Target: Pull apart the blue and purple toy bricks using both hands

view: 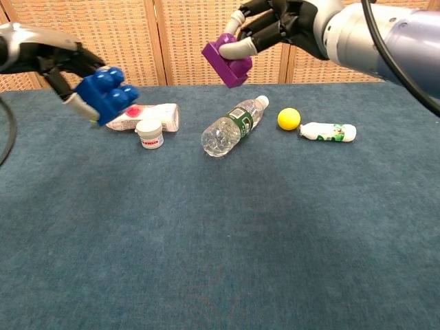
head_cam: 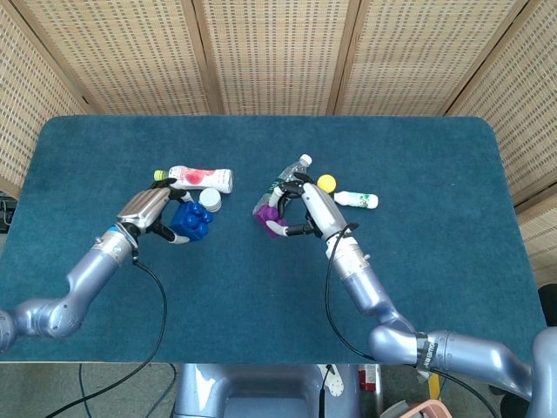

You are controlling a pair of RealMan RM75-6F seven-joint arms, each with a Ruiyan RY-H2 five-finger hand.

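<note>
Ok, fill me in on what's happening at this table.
A two-armed robot is separating two toy bricks, and they are apart now. The left hand holds the blue brick above the table; the right hand holds the purple brick raised over a clear water bottle. A yellow ball and small bottles lie behind.

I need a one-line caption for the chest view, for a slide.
Left hand holds the blue brick, right hand holds the purple brick, separated above the table.

L hand (view: 58,65) raised, fingers closed on load | R hand (view: 282,24) same, arms apart
</note>
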